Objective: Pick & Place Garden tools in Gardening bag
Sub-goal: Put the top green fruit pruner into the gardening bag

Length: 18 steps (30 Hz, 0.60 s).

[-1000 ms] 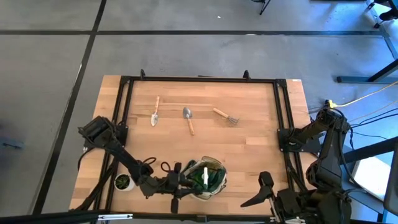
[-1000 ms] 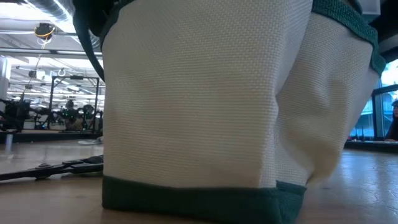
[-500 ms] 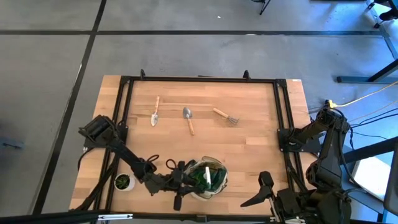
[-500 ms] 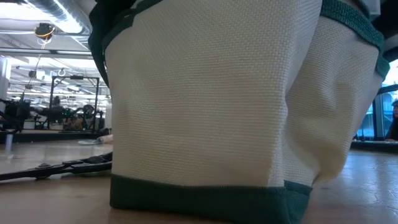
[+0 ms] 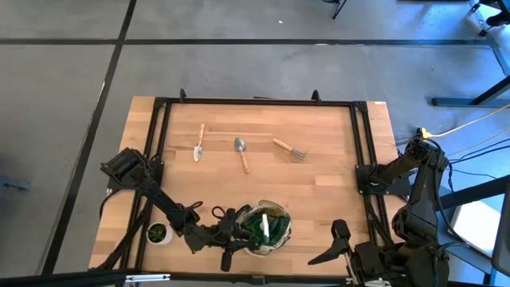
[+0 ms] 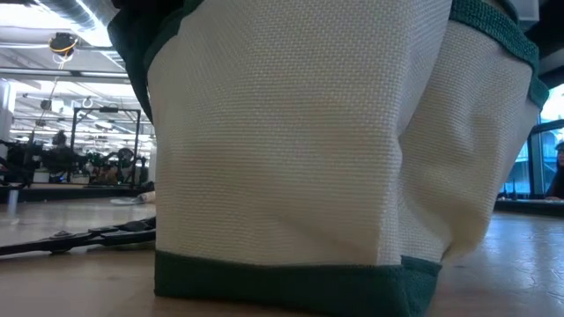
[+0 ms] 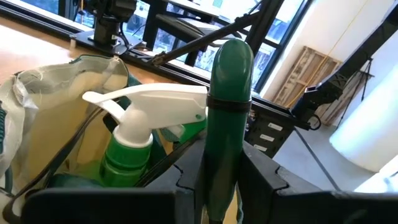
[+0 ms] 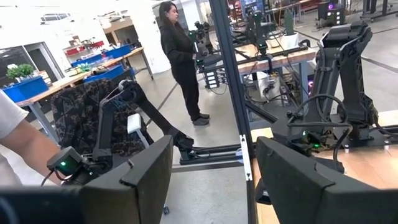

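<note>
The gardening bag (image 5: 267,227) stands near the table's front edge and fills the low view (image 6: 291,150). A green spray bottle with a white trigger (image 7: 134,143) stands upright inside it. My left gripper (image 5: 231,233) is at the bag's left rim, shut on a tool with a green, round-ended handle (image 7: 227,93). Two trowels (image 5: 198,143) (image 5: 241,153) and a fork (image 5: 288,148) lie flat on the far half of the table. My right gripper (image 8: 214,186) hangs open and empty at the near right (image 5: 339,243). My left gripper pinches the green handle between its two fingers (image 7: 267,180), below the handle's dark band (image 7: 225,109). The fingers come nearly level from the table's left and lie across the handle. The rounded end stands beyond the fingers, beside the spray bottle. The gripper hides the tool's other end.
A small potted plant (image 5: 158,233) stands left of the bag, close under my left arm. A black frame (image 5: 255,102) runs round the table. A person (image 8: 180,56) stands in the room beyond the table.
My left gripper has turned a little at the bag's rim, still shut on the green handle. The bag has shifted slightly sideways on the table.
</note>
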Each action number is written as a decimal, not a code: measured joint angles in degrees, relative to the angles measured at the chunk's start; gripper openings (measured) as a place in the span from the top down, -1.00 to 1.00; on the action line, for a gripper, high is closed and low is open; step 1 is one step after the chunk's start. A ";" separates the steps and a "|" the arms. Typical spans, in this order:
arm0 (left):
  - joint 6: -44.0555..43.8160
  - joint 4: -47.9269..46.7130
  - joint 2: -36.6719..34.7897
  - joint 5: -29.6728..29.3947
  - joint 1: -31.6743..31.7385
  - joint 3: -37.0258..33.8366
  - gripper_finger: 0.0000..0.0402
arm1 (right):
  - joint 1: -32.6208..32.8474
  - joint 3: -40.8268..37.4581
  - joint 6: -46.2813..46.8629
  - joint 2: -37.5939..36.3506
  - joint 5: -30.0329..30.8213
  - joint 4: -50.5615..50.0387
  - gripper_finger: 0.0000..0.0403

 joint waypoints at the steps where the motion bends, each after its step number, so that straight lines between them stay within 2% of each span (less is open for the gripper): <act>1: 0.02 0.00 0.00 0.02 0.02 0.00 0.69 | 0.00 0.00 0.00 0.00 0.02 -0.21 -0.15; 10: 0.15 -0.39 0.00 4.02 1.46 0.00 0.69 | 0.00 0.00 0.89 0.00 0.04 -1.72 -0.15; 18: -1.28 -0.31 2.88 4.39 1.57 0.02 0.69 | -0.02 0.00 0.98 0.00 0.02 -1.98 -0.15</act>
